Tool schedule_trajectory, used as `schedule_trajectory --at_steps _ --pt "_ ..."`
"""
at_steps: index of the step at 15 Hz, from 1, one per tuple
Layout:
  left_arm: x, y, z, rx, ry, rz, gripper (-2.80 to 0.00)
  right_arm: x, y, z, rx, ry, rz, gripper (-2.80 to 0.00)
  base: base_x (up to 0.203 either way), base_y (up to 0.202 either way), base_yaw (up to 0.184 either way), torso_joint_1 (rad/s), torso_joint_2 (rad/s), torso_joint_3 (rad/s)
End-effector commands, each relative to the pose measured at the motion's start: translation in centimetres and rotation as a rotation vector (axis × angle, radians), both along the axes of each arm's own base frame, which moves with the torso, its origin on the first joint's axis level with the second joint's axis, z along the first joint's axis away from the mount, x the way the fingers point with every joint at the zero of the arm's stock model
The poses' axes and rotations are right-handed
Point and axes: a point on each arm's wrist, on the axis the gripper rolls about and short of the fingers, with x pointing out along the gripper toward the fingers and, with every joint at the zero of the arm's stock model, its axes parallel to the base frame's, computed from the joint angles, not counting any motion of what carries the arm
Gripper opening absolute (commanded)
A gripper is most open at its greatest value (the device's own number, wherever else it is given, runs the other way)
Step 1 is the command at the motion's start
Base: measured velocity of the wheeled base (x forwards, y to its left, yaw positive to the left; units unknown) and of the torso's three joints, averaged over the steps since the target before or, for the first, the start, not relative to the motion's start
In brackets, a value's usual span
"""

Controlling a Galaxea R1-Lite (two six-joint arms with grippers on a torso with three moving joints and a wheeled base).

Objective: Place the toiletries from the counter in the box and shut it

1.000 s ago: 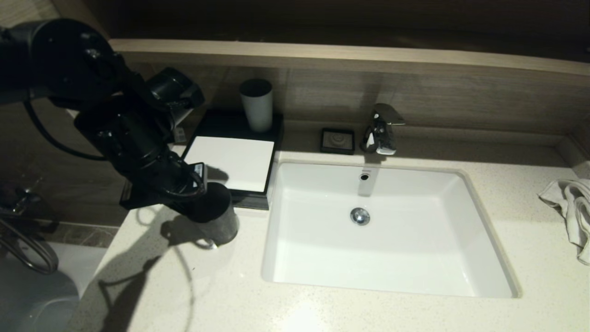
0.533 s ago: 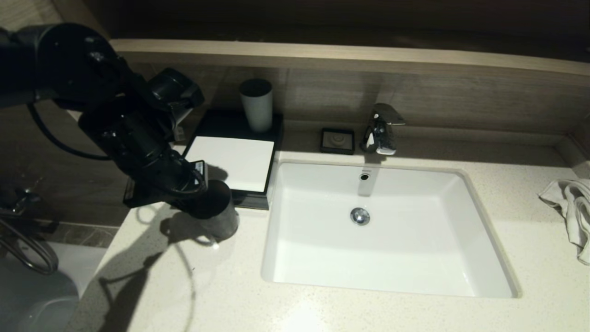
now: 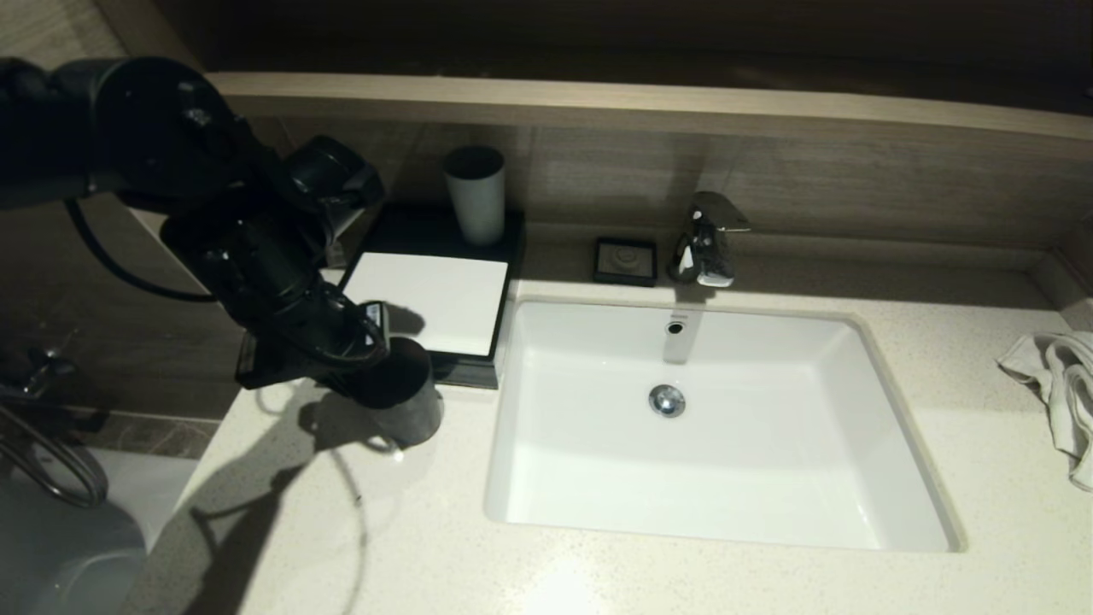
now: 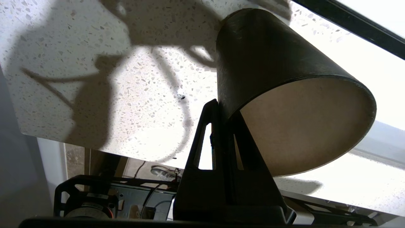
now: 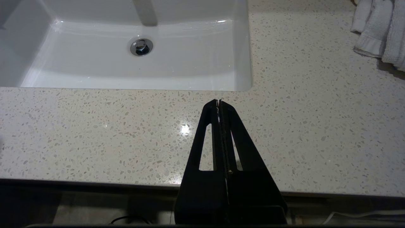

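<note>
At 9 o'clock on the worktop, left claw pinches the rim of a black cup, one finger outside the wall, the other apparently inside; the wrist view shows the cup tilted, mouth toward the camera. Cup sits just in front of the box, near the drawer front. My read: it's being moved clear so the drawer can open or shut. Box's white panel is bare; a grey cup stands on its far black end, at 11 o'clock. No sachets visible in any view, so I can't tell whether they're already inside.

Right claw is closed on nothing, hovering over the worktop's near edge at 6 o'clock of the sink, apparently parked.

Worktop is glossy speckled stone, so the cup should slide easily. Soap dish and tap sit at 12 o'clock, towel at 3. Wood-look backsplash with a ledge behind.
</note>
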Motion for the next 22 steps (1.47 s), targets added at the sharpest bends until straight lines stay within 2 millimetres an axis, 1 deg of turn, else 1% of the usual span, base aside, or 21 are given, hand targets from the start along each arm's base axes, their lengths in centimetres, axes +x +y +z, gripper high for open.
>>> schedule_trajectory --at_steps 1,3,4,9,11,12,15,17,19,20,22 --pt "0.2 0.0 -0.1 0.001 0.003 0.006 -2.80 0.0 0.0 0.0 0.000 0.001 0.000 -2.80 0.000 0.000 0.000 0.000 0.00 0.000" --pt "0.3 0.0 -0.3 0.002 0.006 0.006 -2.80 0.0 0.0 0.0 0.000 0.002 0.000 -2.80 0.000 0.000 0.000 0.000 0.00 0.000" --pt "0.4 0.0 -0.4 0.003 0.007 0.008 0.00 0.0 0.0 0.0 0.000 0.000 0.000 -2.80 0.000 0.000 0.000 0.000 0.00 0.000" --pt "0.4 0.0 -0.3 0.002 0.006 0.008 0.00 0.0 0.0 0.0 0.000 0.002 0.000 -2.80 0.000 0.000 0.000 0.000 0.00 0.000" --pt "-0.1 0.2 0.2 -0.005 -0.010 0.014 0.00 0.0 0.0 0.0 0.000 0.002 0.000 -2.80 0.000 0.000 0.000 0.000 0.00 0.000" --pt "-0.6 0.4 0.9 -0.012 -0.029 0.018 0.00 0.0 0.0 0.0 0.000 0.002 0.000 -2.80 0.000 0.000 0.000 0.000 0.00 0.000" --pt "-3.3 1.5 3.6 -0.049 -0.116 0.018 0.00 0.0 0.0 0.0 0.000 0.002 0.000 -2.80 0.000 0.000 0.000 0.000 0.00 0.000" --pt "-5.7 2.5 5.6 -0.076 -0.187 0.016 0.00 0.0 0.0 0.0 0.000 0.002 0.000 -2.80 0.000 0.000 0.000 0.000 0.00 0.000" --pt "-8.6 3.6 7.6 -0.104 -0.267 0.007 0.00 0.0 0.0 0.0 0.000 0.002 0.000 -2.80 0.000 0.000 0.000 0.000 0.00 0.000" --pt "-10.2 4.2 8.2 -0.111 -0.297 -0.002 0.00 0.0 0.0 0.0 0.000 0.002 0.000 -2.80 0.000 0.000 0.000 0.000 0.00 0.000" --pt "-12.9 5.3 8.2 -0.094 -0.320 -0.046 0.00 0.0 0.0 0.0 0.000 0.002 0.000 -2.80 0.000 0.000 0.000 0.000 0.00 0.000"
